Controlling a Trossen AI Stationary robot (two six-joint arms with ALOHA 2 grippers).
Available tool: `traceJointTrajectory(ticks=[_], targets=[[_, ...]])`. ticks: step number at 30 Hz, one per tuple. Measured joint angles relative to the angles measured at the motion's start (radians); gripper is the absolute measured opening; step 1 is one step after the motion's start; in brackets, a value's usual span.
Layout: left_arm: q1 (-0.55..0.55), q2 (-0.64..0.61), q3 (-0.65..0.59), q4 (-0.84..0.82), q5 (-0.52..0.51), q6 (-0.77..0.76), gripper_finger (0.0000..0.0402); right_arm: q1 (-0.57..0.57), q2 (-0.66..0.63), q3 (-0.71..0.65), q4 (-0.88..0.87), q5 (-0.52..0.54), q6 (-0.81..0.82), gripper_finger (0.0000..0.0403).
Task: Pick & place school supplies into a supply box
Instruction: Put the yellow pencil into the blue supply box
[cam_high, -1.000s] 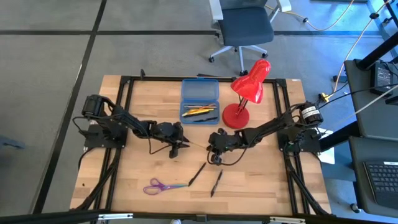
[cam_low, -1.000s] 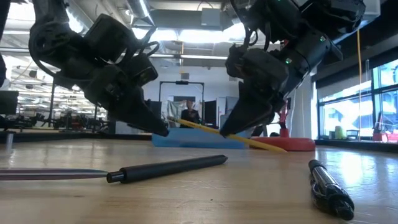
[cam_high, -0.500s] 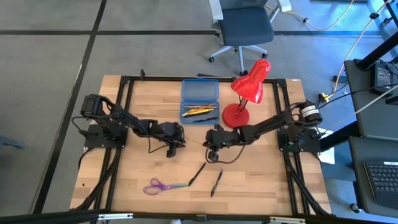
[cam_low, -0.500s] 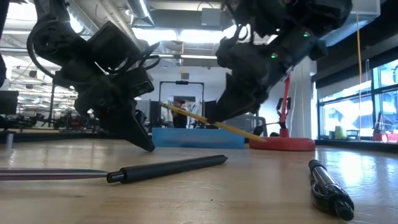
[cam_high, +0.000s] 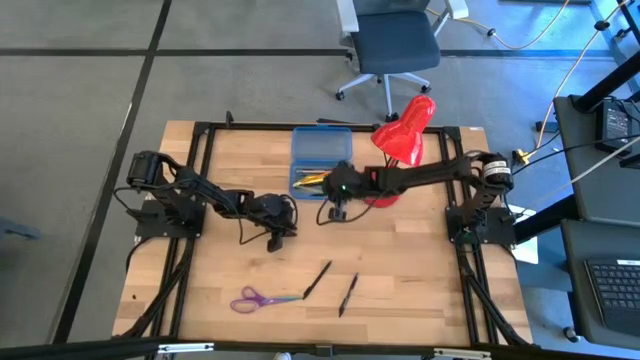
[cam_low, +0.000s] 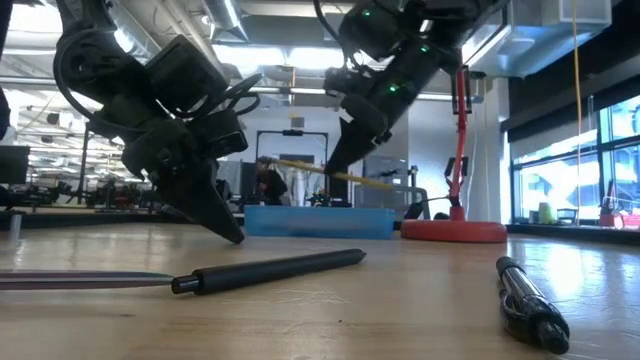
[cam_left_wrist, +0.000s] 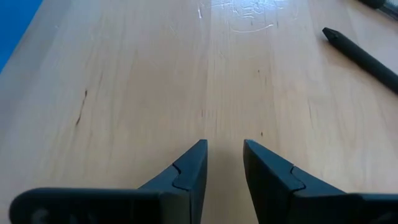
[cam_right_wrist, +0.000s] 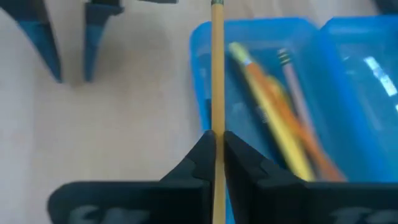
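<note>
My right gripper (cam_high: 338, 192) is shut on a yellow pencil (cam_low: 300, 167) and hovers over the near edge of the open blue supply box (cam_high: 321, 160). The box rests flat on the table and holds several pencils (cam_right_wrist: 273, 118). My left gripper (cam_left_wrist: 222, 152) stands just above the bare wood near the table's middle (cam_high: 275, 235), slightly open and empty. Purple-handled scissors (cam_high: 262, 298) and two black pens (cam_high: 317, 279) (cam_high: 348, 293) lie flat near the table's near edge. My right gripper (cam_right_wrist: 216, 140) pinches the yellow pencil around the middle of its shaft (cam_right_wrist: 216, 115) between its two fingers. The fingers come slanting down from above and lie across the pencil. It is lifted clear and nearly level, one end (cam_low: 270, 160) reaching toward the table's left.
A red desk lamp (cam_high: 395, 150) stands just right of the box, its base (cam_low: 455, 232) on the table. One black pen (cam_low: 270, 270) and the other (cam_low: 530, 300) lie close to the low camera. A black frame (cam_high: 200, 180) rims the table.
My right gripper has risen with the pencil and carried it from the table's middle toward the far edge, arriving over the box's near edge. The pencil has gone from slanting to nearly level. My left gripper has dropped slightly and now stands apart from the pencil.
</note>
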Motion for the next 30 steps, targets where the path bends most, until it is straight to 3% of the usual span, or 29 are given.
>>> traceJointTrajectory(ticks=[5,13,30], targets=[[0.000,0.001,-0.001,0.002,0.001,-0.015,0.0097,-0.054,-0.001,0.054,-0.061,-0.028,-0.078,0.0025],[-0.001,0.002,-0.002,0.004,0.006,-0.015,0.0097,-0.104,0.005,0.002,-0.019,-0.046,-0.080,0.0025],[-0.002,0.005,-0.005,0.024,0.008,-0.015,0.0097,-0.119,0.018,-0.036,0.101,-0.055,0.081,0.0025]])
